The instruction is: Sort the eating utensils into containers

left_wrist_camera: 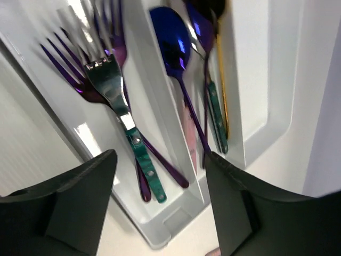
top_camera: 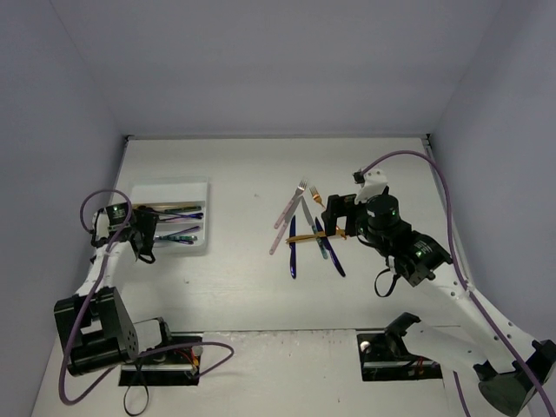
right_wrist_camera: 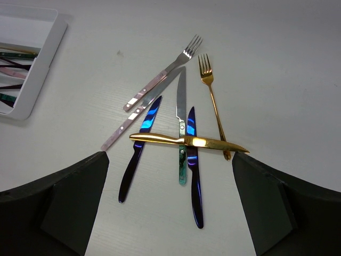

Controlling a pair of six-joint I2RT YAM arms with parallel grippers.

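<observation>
Item: one white cutlery tray (top_camera: 165,185), at the left of the overhead view, its long compartments divided by raised ridges (left_wrist_camera: 151,90). Compartment at the left of the left wrist view held forks, heaped with tines toward the top of the frame: a silver fork with a teal handle (left_wrist_camera: 109,85) uppermost, purple forks (left_wrist_camera: 74,74) under and beside it. The next compartment to the right held a dark blue spoon (left_wrist_camera: 169,37) and a second dark spoon (left_wrist_camera: 198,24), with a pink handle (left_wrist_camera: 188,128), a teal handle (left_wrist_camera: 216,114) and a gold handle (left_wrist_camera: 222,85) overlapping; which handle belonged to which bowl could not be told. The left gripper (left_wrist_camera: 160,208) hung over the tray's end at the bottom of that frame, fingers (left_wrist_camera: 80,202) spread well apart, gripping nothing. Loose on the table (top_camera: 234,287), centre of the overhead view and well apart from the tray, lay a pink-handled fork (right_wrist_camera: 160,77), a pink-handled knife (right_wrist_camera: 144,108), a gold fork (right_wrist_camera: 213,104), a dark blue knife (right_wrist_camera: 135,162), a second dark blue knife (right_wrist_camera: 195,186) and a teal-handled knife (right_wrist_camera: 180,104). A gold knife (right_wrist_camera: 202,142) lay crosswise over the blue and teal ones. The right gripper (right_wrist_camera: 170,213) hovered above this cluster, fingers at full spread, empty.
</observation>
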